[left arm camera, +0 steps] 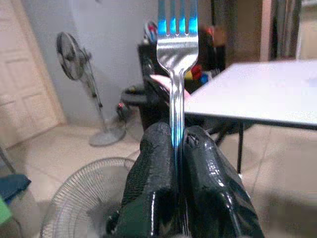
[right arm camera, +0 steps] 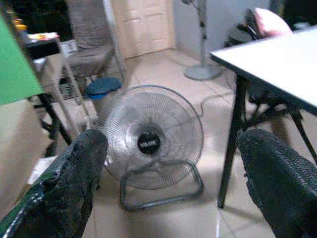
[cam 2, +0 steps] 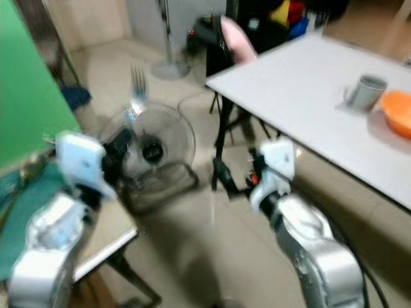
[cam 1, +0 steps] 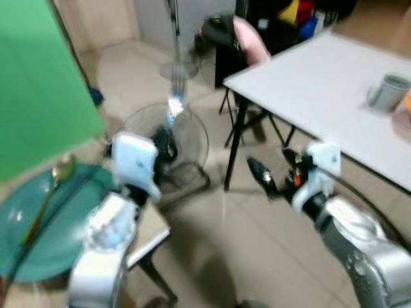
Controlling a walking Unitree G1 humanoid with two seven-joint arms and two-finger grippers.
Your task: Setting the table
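My left gripper is shut on a silver fork, which stands upright with its tines up; the fork rises above the gripper over the floor fan. My right gripper is open and holds nothing, out in front near the white table's corner. The white table stands at the right with a grey mug and an orange bowl on it. At my left a teal plate lies on a small table with a gold spoon resting on it.
A floor fan lies tilted on the tiled floor between my arms. A green panel stands at the left. A pedestal fan, a dark chair with a pink cushion and a door are behind.
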